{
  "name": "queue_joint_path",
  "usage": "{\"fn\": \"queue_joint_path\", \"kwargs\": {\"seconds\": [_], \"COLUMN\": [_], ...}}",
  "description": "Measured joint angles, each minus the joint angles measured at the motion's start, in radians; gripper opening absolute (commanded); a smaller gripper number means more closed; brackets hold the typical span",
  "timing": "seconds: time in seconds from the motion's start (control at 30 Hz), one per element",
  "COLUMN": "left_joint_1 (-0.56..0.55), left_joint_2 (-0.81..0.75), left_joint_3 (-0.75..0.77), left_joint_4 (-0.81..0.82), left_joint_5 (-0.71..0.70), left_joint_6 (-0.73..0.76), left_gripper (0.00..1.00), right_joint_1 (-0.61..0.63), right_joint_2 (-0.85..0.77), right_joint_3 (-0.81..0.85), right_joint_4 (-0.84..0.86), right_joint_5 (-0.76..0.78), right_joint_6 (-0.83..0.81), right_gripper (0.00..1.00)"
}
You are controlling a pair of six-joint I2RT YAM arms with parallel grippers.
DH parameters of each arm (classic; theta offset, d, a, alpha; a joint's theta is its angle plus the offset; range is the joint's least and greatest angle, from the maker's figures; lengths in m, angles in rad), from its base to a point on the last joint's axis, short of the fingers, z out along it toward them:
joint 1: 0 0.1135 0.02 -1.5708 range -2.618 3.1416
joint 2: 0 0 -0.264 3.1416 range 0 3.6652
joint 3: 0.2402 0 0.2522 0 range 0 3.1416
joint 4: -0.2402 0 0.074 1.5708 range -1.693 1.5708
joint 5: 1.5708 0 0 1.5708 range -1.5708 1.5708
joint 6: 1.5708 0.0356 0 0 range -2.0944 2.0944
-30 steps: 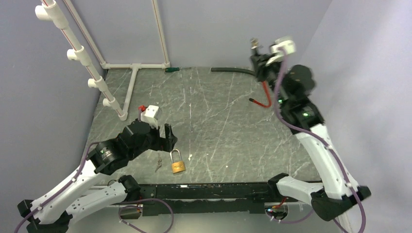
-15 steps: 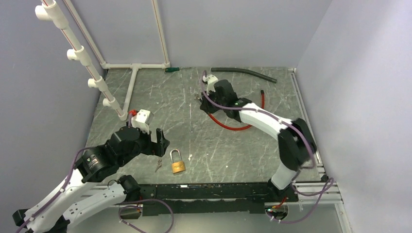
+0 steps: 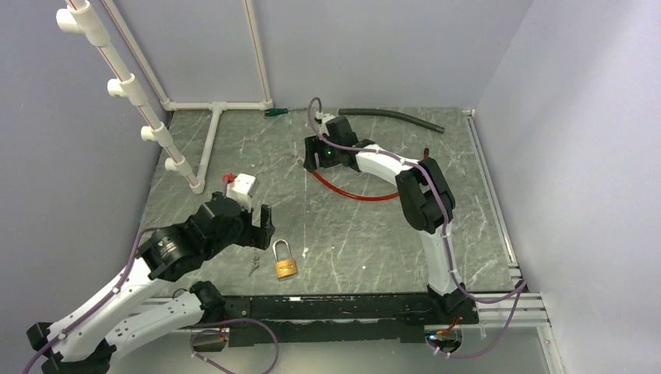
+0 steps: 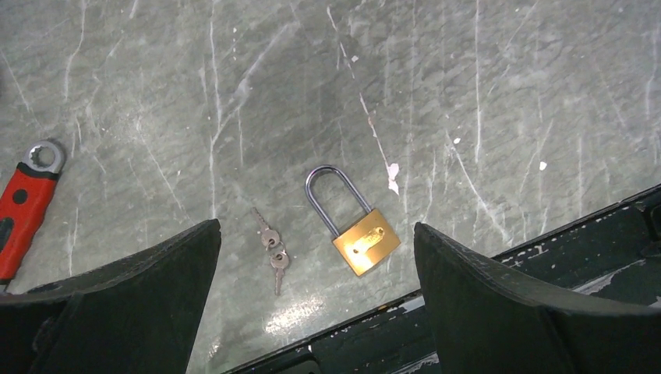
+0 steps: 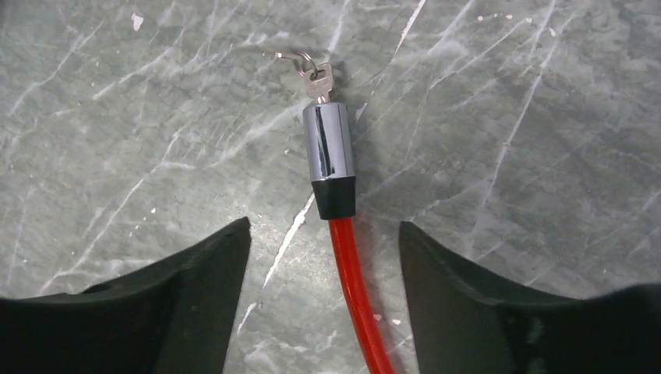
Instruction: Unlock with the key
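— What do we have here, biggest things first?

— We see the grey, scratched table (image 3: 351,226) with a white pipe frame (image 3: 125,82) standing at its far left corner. Our left arm (image 3: 179,245) reaches over the near left part of the table. Our right arm (image 3: 421,195) stretches to the far middle.

— And the pincers?

— The left pincer (image 3: 259,221) is spread wide and pinches nothing; it hangs above the table. The right pincer (image 5: 323,226) is spread too, with nothing pinched.

— What lies under the right one?

— A red cable (image 3: 351,195) curls on the table. In the right wrist view it runs between the two fingers without touching either. Along the back edge we see a black hose (image 3: 390,116), and a green-handled tool (image 3: 274,112) lies farther left along the same edge.

— The smaller things?

— A red wrench (image 4: 23,202) shows at the left border of the left wrist view. The brass padlock (image 4: 365,243) lies flat near the front edge, below the left pincer, and its shackle looks closed.

— Where are the keys?

— Two small keys (image 4: 273,249) joined together lie just beside the padlock, on its left, not touching it. The cable ends in a metal cap (image 5: 327,140). A single key (image 5: 319,80) sticks out of that cap, with a wire ring on it.
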Motion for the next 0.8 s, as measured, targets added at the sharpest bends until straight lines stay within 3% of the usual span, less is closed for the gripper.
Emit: {"fn": "queue_joint_path", "kwargs": {"seconds": [0.2,0.37,0.57,0.8], "left_joint_1": [0.008,0.016,0.027,0.03], "left_joint_2": [0.033,0.031,0.019,-0.048], "left_joint_3": [0.0,0.0,0.0,0.0], "left_joint_4": [-0.008,-0.008,-0.014,-0.062], "left_joint_5": [0.001,-0.002,-0.035,-0.134], "left_joint_6": [0.007,0.008,0.0,-0.049], "left_gripper": [0.98,0.97,0.97,0.98], "right_joint_1": [0.003,0.04,0.214,0.419], "right_joint_2": [-0.046,-0.184,-0.317,-0.332], "right_joint_3": [-0.057,-0.163,-0.231,-0.241], "right_joint_4": [-0.004,-0.043,-0.082,-0.263], "right_joint_5": [0.012,0.05,0.162,0.347], "right_joint_6": [0.02,0.02,0.068,0.304], "right_gripper": [0.78,0.77,0.77,0.8]}}
